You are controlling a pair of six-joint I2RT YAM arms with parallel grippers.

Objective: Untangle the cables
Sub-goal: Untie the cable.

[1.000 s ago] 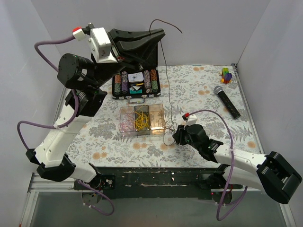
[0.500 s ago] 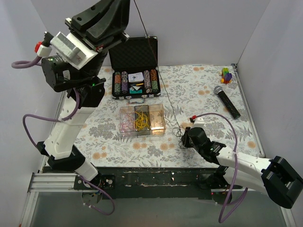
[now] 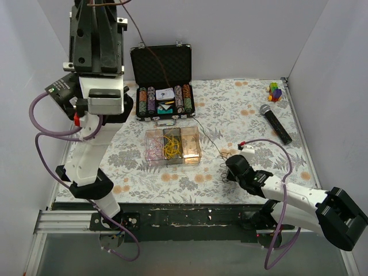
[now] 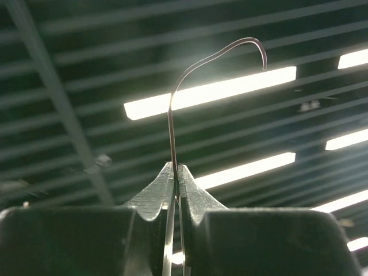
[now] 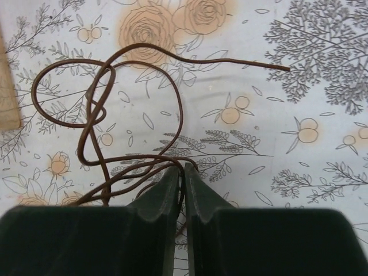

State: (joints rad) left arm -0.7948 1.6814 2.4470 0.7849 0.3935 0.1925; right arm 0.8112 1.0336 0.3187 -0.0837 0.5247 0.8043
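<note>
**Both grippers clamped on one brown cable, strung from high left to low right**

Table: floral cloth, walled on three sides.

Left arm stands up tall at the left edge. The left gripper is at the top of the overhead view, pointing at the ceiling. Its jaws are pressed together on the brown cable; a short free end sticks up past the tips and curls over.

Right arm lies low along the near right side. The right gripper is down at the cloth, just right of the clear box.

Black case is open at the back, with chips racked in the base. The cable slants down in front of the lid.

The clear box has three compartments: pink wires left, yellow wires middle. I can't tell the contents of the right one.

Microphone is at the right, toy block in the far right corner, both well apart from the cable.

Wrist view, right gripper: the fingers are nearly together, with a thin slit between them. Cable strands run into the tips and are pinched there. Ahead of the tips the brown cable lies on the cloth in loose loops that cross at a twist left of the fingers. One free end trails off right.
</note>
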